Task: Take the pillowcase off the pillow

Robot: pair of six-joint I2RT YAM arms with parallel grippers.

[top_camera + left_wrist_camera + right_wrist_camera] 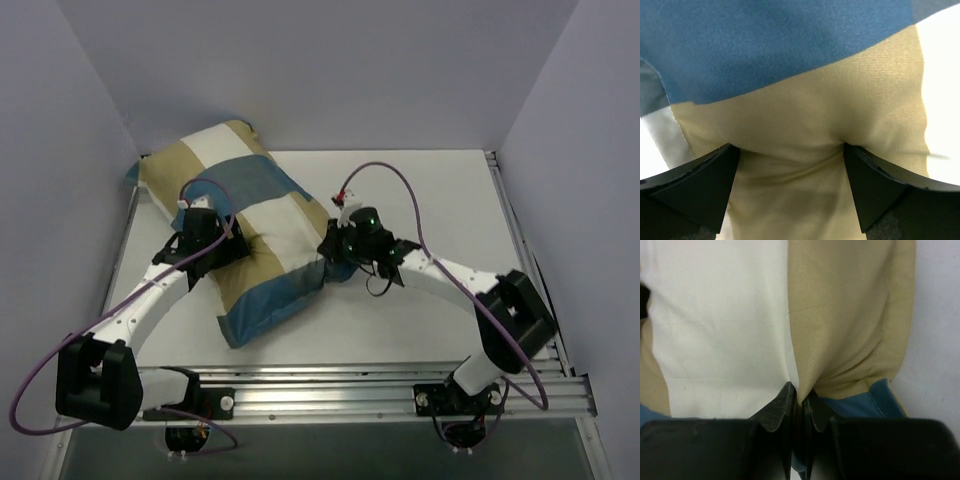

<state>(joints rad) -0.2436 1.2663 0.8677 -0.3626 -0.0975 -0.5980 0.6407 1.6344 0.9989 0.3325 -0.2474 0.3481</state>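
- Pillowcase (250,215): blue, tan and white blocks, plump, lying diagonally on table (450,200), from far left to centre.
- Left gripper (790,165): jaws spread, pressed onto tan block.
- Right gripper (799,397): jaws clenched, pinching pillowcase at white-tan seam.

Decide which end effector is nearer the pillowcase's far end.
Left. The left end effector rests open on the middle of the pillowcase. The right end effector pinches its near right edge, farther from that end.
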